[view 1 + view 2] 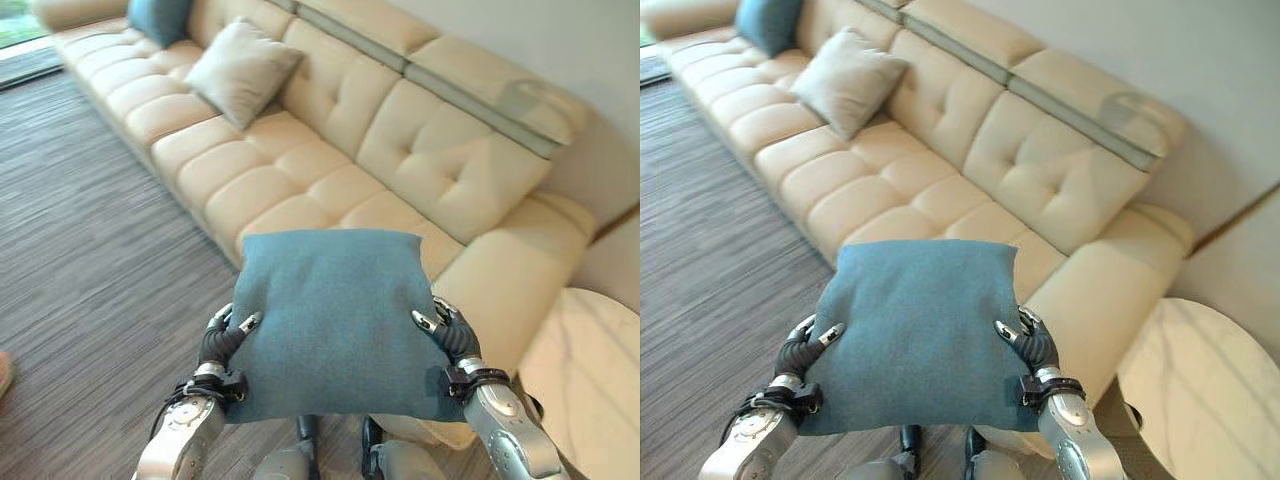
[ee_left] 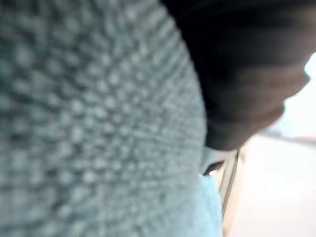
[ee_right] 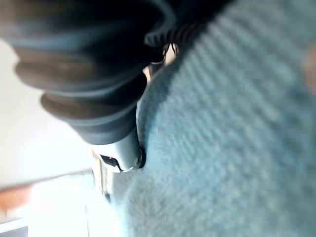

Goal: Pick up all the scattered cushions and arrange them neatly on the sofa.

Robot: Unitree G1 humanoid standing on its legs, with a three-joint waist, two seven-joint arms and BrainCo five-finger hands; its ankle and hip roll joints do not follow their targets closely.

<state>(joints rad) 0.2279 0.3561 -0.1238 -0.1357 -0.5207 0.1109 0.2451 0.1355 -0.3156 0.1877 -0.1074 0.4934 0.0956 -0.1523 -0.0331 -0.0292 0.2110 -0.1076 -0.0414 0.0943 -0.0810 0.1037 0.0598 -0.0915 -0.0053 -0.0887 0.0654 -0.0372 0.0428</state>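
Cushion (image 1: 335, 320) is hanging low in the frame's centre, left hand (image 1: 226, 338) and right hand (image 1: 446, 332) gripping its sides; two cushions are already sitting upper left on the sofa (image 1: 330, 180).

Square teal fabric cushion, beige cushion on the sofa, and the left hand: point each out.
Square teal fabric cushion (image 1: 335, 315): left eye view, centre of its top face.
Beige cushion (image 1: 240, 70): left eye view, middle of its front.
Left hand (image 1: 222, 340): left eye view, dark ribbed cover.

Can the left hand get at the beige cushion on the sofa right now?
Probably not: the left hand and right hand grip the blue cushion, and the beige cushion sits far along the sofa.
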